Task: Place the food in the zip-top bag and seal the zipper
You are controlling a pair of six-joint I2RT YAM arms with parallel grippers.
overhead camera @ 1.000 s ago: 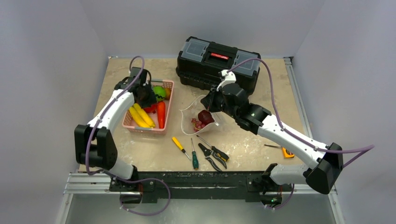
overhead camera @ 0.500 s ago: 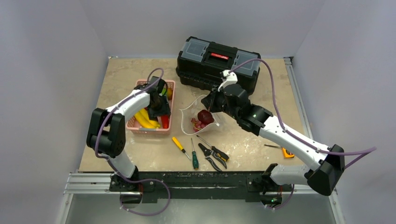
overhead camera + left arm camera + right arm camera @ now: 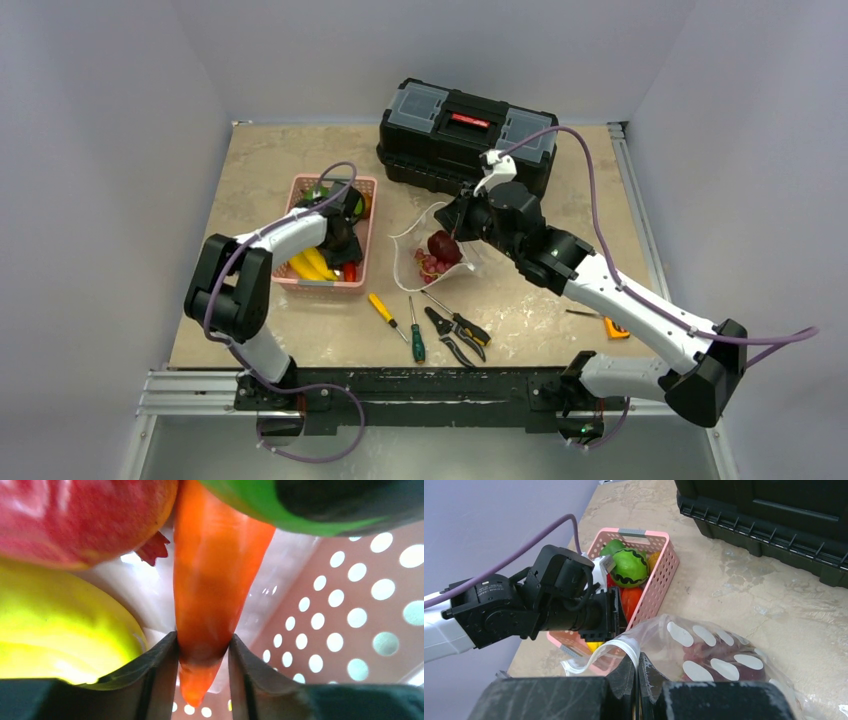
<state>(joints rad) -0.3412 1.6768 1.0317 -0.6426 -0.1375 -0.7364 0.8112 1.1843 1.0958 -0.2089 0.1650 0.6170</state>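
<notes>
My left gripper [image 3: 345,238] is down inside the pink basket [image 3: 335,284], shut on the narrow end of an orange carrot [image 3: 212,575]; both fingers [image 3: 155,675] press its sides. Beside it lie a red fruit [image 3: 75,520], yellow bananas [image 3: 55,635] and a green piece [image 3: 280,510]. My right gripper [image 3: 636,672] is shut on the whitish zipper [image 3: 619,642] of the zip-top bag [image 3: 724,655] and holds that edge up. The bag [image 3: 430,250] lies right of the basket and holds a dark red piece [image 3: 440,246] and purple grapes [image 3: 430,267].
A black toolbox [image 3: 465,135] stands behind the bag. A yellow-handled screwdriver [image 3: 385,313], a green-handled screwdriver [image 3: 415,340] and pliers [image 3: 455,335] lie in front of the bag. A small yellow-orange tool [image 3: 615,327] lies at the right.
My left gripper has moved down onto the carrot. My right gripper has barely moved, still holding the bag's edge.
</notes>
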